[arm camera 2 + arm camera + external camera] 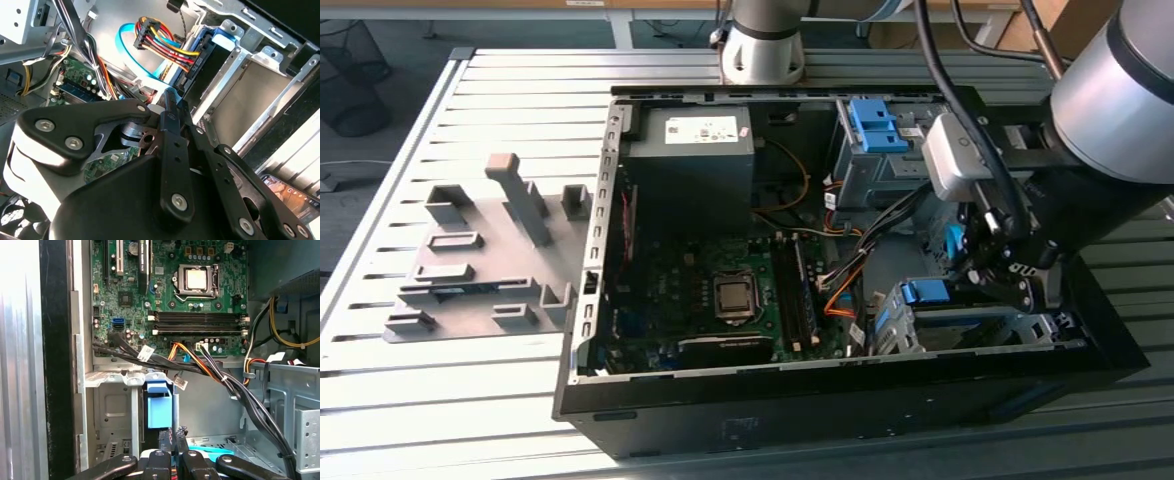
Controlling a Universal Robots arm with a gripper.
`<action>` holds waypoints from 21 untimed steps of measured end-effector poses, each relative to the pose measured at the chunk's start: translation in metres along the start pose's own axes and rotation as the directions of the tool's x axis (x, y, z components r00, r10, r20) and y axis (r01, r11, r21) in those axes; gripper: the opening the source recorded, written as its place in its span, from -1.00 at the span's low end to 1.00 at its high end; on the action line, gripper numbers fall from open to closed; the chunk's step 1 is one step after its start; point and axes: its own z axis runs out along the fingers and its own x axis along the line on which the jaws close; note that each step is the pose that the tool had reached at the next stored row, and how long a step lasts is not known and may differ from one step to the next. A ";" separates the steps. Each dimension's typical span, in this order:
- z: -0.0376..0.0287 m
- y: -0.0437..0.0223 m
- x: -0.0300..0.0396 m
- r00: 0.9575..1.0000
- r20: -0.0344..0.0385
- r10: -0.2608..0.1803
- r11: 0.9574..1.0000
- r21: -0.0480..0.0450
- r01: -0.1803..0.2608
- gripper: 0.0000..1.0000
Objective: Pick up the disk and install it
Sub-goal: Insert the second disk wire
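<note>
In the exterior view my gripper [1017,285] reaches down into the open computer case [600,300], right over the grey metal drive bay [987,325] in its near right corner. Both wrist views show the black fingers nearly together, and the gripper [170,96] [172,436] is closed on something thin and holds it. Just past the fingertips, a dark slab with a blue edge, probably the disk [218,36], stands on edge in the drive bay [250,80]. A bundle of coloured wires [165,45] runs to its end. A blue bracket [157,405] [927,292] tops the bay.
The motherboard [720,290] fills the case floor, and black and orange cables [210,370] cross beside the bay. A second bay with a blue bracket [874,125] sits at the back, next to the power supply [694,150]. A grey fixture block [480,260] lies on the slatted table at the exterior view's left.
</note>
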 end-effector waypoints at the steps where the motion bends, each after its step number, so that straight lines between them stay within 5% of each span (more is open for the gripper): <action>1: 0.0005 -0.0009 0.0000 1.000 0.000 0.000 1.000 0.000 0.000 -0.68; 21: 0.0055 -0.0072 0.0007 1.000 0.000 -0.022 1.000 -0.003 0.022 -0.68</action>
